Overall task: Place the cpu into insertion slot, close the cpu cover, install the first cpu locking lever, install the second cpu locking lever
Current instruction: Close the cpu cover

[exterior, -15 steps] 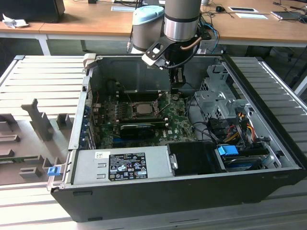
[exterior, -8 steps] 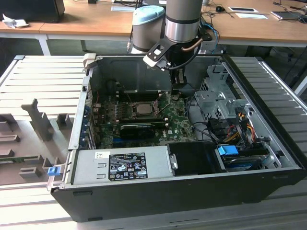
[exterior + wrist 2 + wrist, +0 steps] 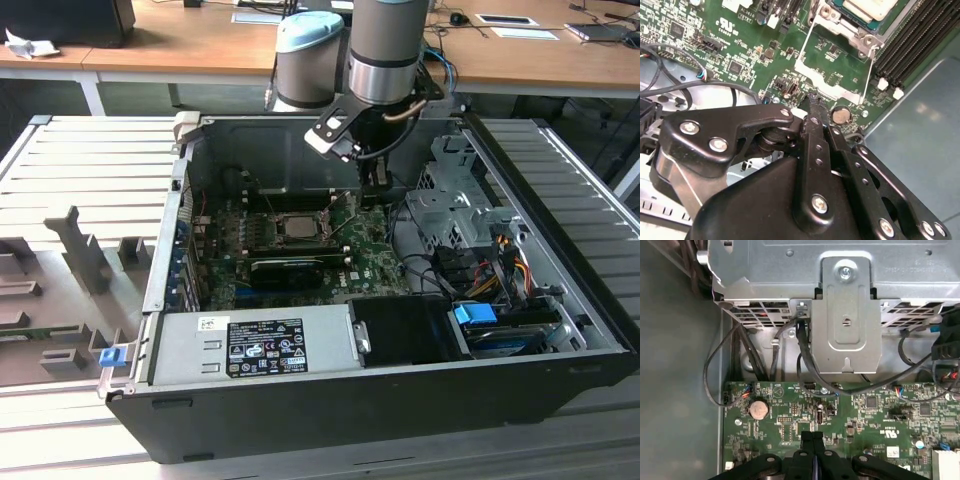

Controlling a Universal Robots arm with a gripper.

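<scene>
The case (image 3: 380,425) lies open from above, so a gripper can pass straight down. Inside, the gripper (image 3: 813,436), fingers pressed together, hangs low over the motherboard (image 3: 375,260) in a tight gap. The metal drive cage (image 3: 450,205) stands just beside it on the exterior view's right, with looping cables (image 3: 485,265) crowding that side. The power supply (image 3: 250,345) and a black shroud (image 3: 405,330) block the near side, and the case's far wall (image 3: 260,150) closes the back. Toward the exterior view's left, the insertion slot (image 3: 297,227) is reachable from overhead. Thin wire levers (image 3: 871,67) run beside it, and a black finned card (image 3: 285,268) lies just nearer.
</scene>
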